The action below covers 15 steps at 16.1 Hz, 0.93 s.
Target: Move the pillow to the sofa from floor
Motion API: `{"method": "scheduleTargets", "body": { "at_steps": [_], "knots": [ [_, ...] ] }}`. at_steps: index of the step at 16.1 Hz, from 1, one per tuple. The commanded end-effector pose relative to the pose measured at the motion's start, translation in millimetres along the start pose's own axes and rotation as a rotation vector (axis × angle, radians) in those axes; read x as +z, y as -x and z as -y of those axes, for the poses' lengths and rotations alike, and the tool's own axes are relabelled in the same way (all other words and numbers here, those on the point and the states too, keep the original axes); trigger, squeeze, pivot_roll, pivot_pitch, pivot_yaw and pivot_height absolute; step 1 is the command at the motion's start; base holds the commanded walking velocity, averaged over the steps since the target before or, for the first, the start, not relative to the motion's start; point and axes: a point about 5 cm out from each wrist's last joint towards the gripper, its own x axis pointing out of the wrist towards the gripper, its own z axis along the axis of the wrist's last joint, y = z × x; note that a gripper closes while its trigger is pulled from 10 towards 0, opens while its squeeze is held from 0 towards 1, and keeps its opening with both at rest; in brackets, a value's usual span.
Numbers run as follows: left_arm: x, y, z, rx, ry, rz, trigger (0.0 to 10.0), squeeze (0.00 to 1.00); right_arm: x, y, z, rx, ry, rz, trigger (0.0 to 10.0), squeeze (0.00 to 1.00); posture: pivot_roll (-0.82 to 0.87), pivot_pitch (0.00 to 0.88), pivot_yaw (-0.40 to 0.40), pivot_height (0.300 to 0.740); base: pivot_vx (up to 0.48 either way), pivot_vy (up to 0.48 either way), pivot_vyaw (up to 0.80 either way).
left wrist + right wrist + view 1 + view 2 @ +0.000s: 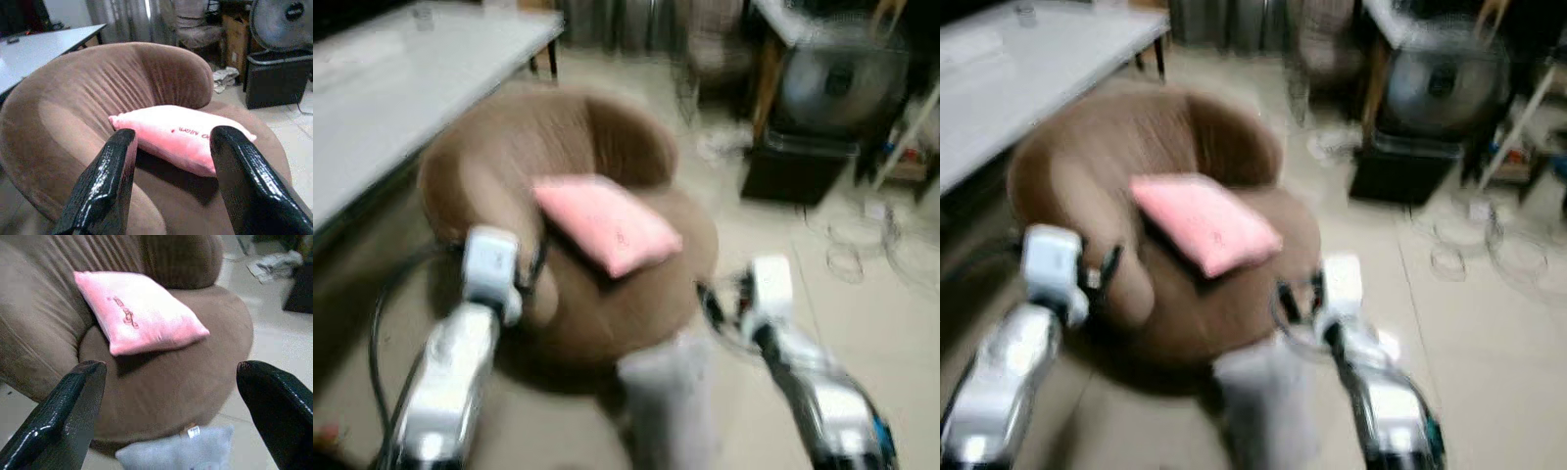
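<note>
A pink pillow (607,223) lies tilted on the seat of a round brown sofa (489,157), leaning against its backrest. A grey pillow (666,392) lies on the floor at the sofa's front, between my arms. My left gripper (171,161) is open near the sofa's left armrest, a short way back from the pink pillow (181,134), with nothing between its fingers. My right gripper (171,396) is open in front of the sofa (161,391), above the grey pillow (181,450), and holds nothing.
A long white table (401,88) runs along the left. A fan (842,83) on a black box and loose cables (871,245) lie at the right on the tiled floor. A chair (715,44) stands behind the sofa.
</note>
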Motion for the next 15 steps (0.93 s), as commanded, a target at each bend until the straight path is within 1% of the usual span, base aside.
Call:
{"method": "scheduleTargets", "body": {
  "at_steps": [1,3,5,7,11,12,15],
  "knots": [
    [1.4,-0.3,-1.8,0.011,-0.029,0.002,10.0,0.0,5.5,-3.0,-4.1,0.016,0.015,0.016,10.0,0.0,0.11,0.0,-0.019,0.74,0.0,-0.48,0.0],
    [1.1,-0.8,-1.3,0.009,-0.024,0.001,10.0,0.0,5.5,-3.7,-4.2,0.018,0.019,0.014,10.0,0.0,0.11,0.0,-0.017,0.74,0.0,-0.48,0.0],
    [1.4,-1.6,-2.7,0.024,0.003,0.006,10.0,0.0,4.5,-3.0,-2.7,0.012,0.019,0.013,10.0,0.0,0.11,0.0,-0.015,0.74,0.0,0.0,0.0],
    [1.7,-2.5,-3.6,0.03,-0.007,0.002,10.0,0.0,2.5,-2.3,-2.6,0.011,0.024,0.005,10.0,0.0,0.11,0.0,-0.012,0.74,0.0,0.0,0.0],
    [3.1,-3.4,-1.9,0.02,0.008,0.015,10.0,0.0,3.0,-2.5,-2.3,0.009,0.028,0.005,10.0,0.0,0.11,0.0,-0.01,0.74,0.0,0.0,0.0],
    [2.9,-3.9,-0.4,0.013,0.015,0.018,10.0,0.0,3.9,-3.0,-1.0,0.011,0.043,0.003,10.0,0.0,0.11,0.0,-0.013,0.74,0.0,0.0,0.0],
    [3.1,-4.4,1.7,0.0,0.025,0.023,10.0,0.0,5.5,-4.9,2.0,0.009,0.057,0.001,10.0,0.0,0.11,0.0,-0.02,0.74,0.286,0.0,0.0]
  ]
}}
